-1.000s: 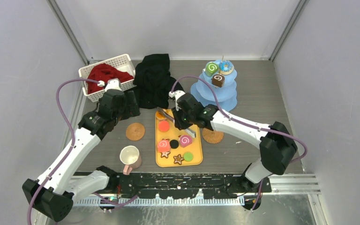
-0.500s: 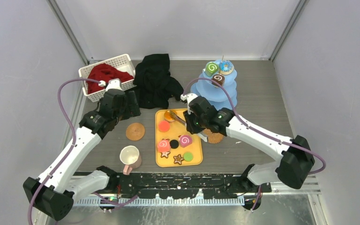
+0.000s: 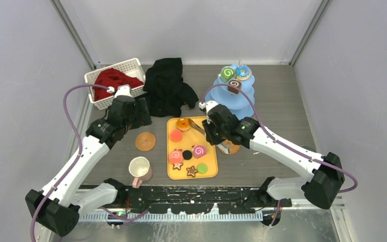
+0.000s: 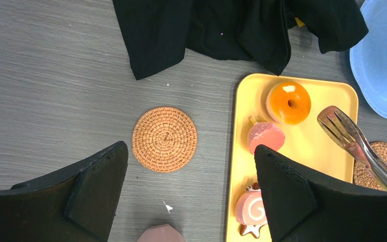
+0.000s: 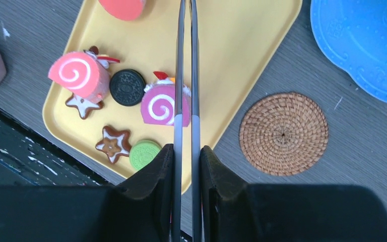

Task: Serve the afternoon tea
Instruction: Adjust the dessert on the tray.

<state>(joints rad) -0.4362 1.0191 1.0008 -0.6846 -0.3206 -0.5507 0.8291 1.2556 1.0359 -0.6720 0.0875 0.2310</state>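
The right gripper (image 5: 186,156) was clenched on a pair of metal tongs (image 5: 180,75), whose two blades ran close together out from between its fingers. In the left wrist view the tongs' tip lay over the far right corner of the tray (image 4: 310,146), just beside an orange donut (image 4: 288,102). Their handle end passed over the right coaster (image 3: 230,147).

The left gripper (image 4: 189,148) hung released, jaws wide apart, above the left coaster (image 4: 164,138) and the table (image 4: 55,101).

On the tray lay the donut, a red round sweet (image 3: 176,135), a black cookie (image 5: 127,87), two pink swirl rolls (image 5: 80,74) (image 5: 160,106), two star cookies (image 5: 112,144) (image 5: 82,107) and a green disc (image 5: 143,154).

The blue stand (image 3: 242,108) stood at the far right of the table, beyond the tray. Its upper tiers carried a green roll (image 3: 227,74), a blue donut (image 3: 243,72) and a brown roll (image 3: 234,85).

The cream mug (image 3: 140,168) stood near the front edge, left of the tray, pink handle toward the arms.

A black cloth (image 3: 166,88) lay crumpled behind the tray. A white basket (image 3: 131,65) with a red cloth (image 3: 112,80) sat at the far left.
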